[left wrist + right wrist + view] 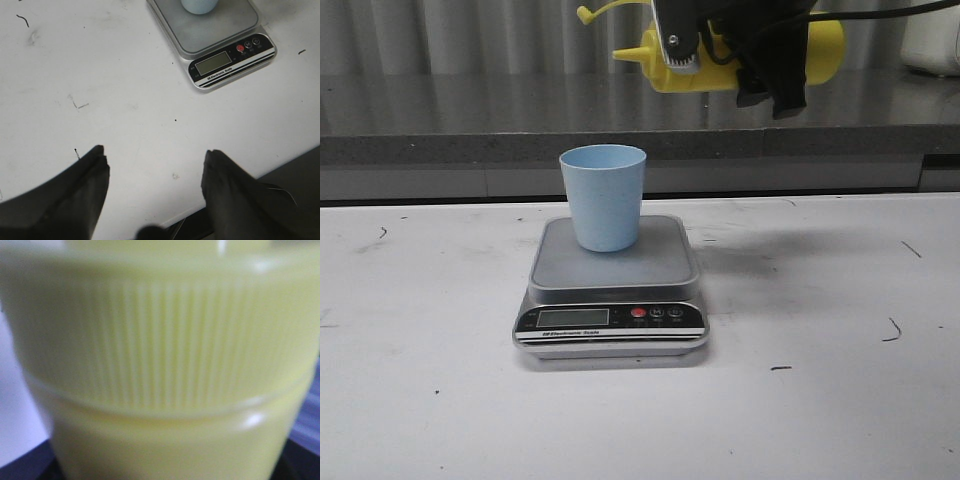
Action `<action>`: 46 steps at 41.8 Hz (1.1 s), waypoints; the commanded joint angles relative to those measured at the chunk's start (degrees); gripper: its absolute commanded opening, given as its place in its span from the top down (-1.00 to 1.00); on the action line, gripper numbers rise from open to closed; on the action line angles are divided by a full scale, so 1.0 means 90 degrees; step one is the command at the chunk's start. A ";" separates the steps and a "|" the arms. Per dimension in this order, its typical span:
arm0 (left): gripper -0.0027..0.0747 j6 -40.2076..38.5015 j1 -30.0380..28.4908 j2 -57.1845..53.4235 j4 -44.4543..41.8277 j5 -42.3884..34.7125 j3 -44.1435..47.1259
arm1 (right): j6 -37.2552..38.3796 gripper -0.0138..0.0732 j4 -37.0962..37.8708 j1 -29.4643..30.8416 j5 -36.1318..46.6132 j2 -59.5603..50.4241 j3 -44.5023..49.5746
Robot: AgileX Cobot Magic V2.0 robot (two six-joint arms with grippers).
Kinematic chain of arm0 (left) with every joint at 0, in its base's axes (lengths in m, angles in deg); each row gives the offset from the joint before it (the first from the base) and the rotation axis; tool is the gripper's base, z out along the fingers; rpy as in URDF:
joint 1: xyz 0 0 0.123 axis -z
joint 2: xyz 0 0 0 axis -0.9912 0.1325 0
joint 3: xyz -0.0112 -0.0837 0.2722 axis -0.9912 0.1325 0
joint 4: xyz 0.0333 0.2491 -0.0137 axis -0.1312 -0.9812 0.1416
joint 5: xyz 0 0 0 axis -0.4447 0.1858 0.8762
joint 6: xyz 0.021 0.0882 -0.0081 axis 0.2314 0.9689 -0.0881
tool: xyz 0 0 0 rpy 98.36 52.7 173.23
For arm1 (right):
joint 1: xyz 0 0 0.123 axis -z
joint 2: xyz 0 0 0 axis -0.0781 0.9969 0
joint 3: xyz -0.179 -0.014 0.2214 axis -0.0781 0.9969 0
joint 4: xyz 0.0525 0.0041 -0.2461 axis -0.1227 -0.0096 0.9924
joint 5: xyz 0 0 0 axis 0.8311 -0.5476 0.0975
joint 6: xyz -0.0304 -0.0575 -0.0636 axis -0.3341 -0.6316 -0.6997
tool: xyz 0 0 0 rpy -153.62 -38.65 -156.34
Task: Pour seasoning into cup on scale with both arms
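Above cup (604, 196), tilted seasoning (825, 50)

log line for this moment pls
right gripper: holds yellow bottle sideways, raised | cup: upright on scale | left gripper: open, empty

a lab-like test bench; scuffed white table (430, 400); grey counter ledge (470, 120) behind; corrugated metal wall (440, 35)

Bare table (430, 400) flanks the scale (610, 290); cup (604, 197) blocks its platform
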 commanded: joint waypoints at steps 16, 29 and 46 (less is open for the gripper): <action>-0.12 -0.0024 0.0040 -0.0004 -0.0024 -0.0357 -0.0152 | -0.0056 -0.14 0.1411 0.0004 0.0421 -0.0386 -0.0269; -0.12 -0.0024 0.0040 -0.0004 -0.0024 -0.0357 -0.0152 | -0.0056 -0.14 0.1411 0.0004 0.0428 -0.0386 -0.0269; -0.12 -0.0024 0.0040 -0.0004 -0.0024 -0.0357 -0.0152 | -0.0049 -0.14 0.1411 0.0004 0.0428 -0.0386 -0.0269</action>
